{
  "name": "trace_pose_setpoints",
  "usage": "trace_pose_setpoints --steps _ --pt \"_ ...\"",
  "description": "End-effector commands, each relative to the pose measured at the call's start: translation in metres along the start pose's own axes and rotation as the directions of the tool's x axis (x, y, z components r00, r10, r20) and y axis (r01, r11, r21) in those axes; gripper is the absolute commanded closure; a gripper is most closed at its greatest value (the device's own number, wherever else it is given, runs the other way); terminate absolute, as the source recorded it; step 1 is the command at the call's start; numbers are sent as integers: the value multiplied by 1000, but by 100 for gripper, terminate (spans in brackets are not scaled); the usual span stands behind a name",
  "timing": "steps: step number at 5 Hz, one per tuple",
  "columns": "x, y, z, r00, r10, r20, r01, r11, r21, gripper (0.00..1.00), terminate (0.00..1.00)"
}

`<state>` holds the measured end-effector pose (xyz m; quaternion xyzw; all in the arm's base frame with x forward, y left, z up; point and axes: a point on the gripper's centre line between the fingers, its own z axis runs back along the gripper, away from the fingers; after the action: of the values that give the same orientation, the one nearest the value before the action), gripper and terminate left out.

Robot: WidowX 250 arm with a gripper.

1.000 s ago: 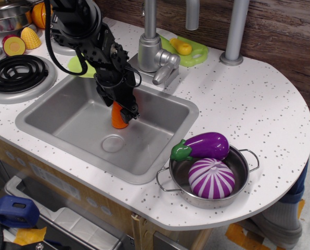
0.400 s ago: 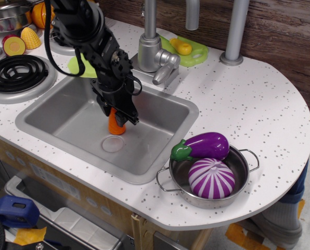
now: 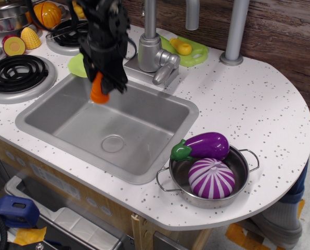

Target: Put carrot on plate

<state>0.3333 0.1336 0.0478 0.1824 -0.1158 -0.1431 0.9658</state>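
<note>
The end effector is clamped on the small orange plastic carrot above the steel sink's far-left corner. Only its top looks pinched; it could slip before reaching the half-hidden lime-green round plate.

A white speckled counter with a rounded end stands against a dark wood-plank wall. A steel sink is set into it; two grey posts rise at the back.

Black jointed arm; black cables (looped alongside).
</note>
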Motion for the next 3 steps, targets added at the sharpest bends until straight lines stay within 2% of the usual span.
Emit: trace_pose_setpoints --steps 1,3 --pt "26 49 26 991 -84 106 74 993 93 100 0" --pt "42 80 0 964 -179 196 164 982 91 100 0"
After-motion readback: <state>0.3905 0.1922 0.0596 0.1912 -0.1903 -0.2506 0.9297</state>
